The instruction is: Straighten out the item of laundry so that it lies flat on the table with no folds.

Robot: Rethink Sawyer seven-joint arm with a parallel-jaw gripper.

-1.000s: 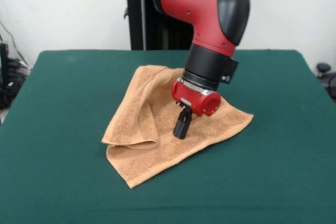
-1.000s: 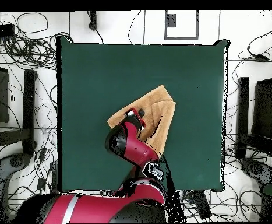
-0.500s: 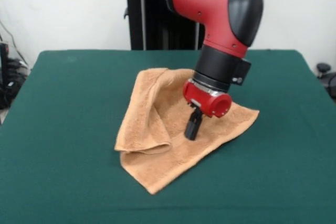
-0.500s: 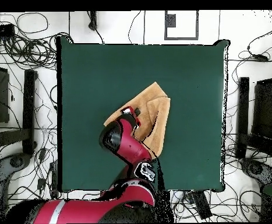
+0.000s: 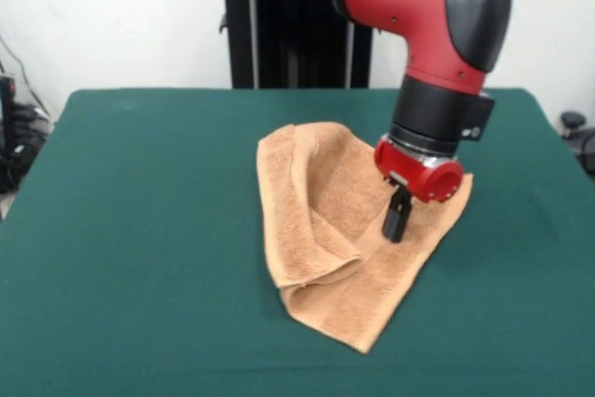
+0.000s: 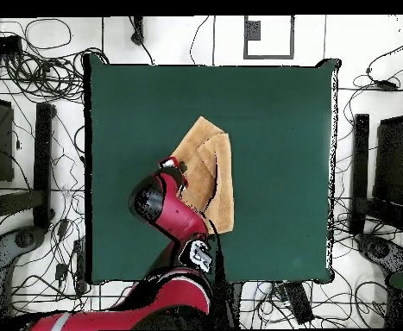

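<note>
Pressing down on towel point(image 5: 321, 216): hand point(image 5: 397, 228)

No readable text, labels, numbers anywhere.

The orange-tan terry hand towel point(image 5: 321, 230) lies rumpled a little right of the green worktop's point(image 5: 139, 230) centre in the front view, one side folded over in a raised ridge, a corner pointing toward 5 o'clock, its 2 o'clock edge under the tool point(image 5: 397, 226).
</note>
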